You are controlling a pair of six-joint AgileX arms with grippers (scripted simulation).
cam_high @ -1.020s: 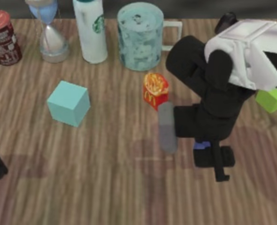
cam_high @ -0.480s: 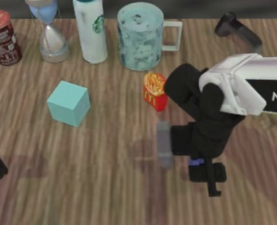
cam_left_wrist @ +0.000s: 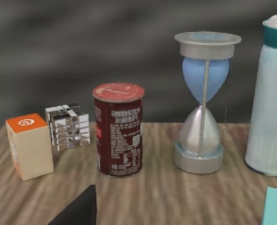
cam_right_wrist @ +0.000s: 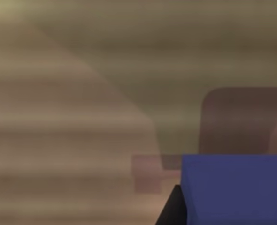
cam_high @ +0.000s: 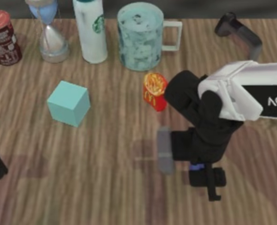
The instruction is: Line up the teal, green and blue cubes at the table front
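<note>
We hold the little blue cube (cam_high: 197, 167) tight in our right gripper (cam_high: 202, 172) at the lower right of the top view, just above the table (cam_high: 105, 187), and next we should set it down gently near the front edge.

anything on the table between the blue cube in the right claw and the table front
Nothing visible does. The right claw holds the blue cube over bare table; the fries box sits farther back.
</note>
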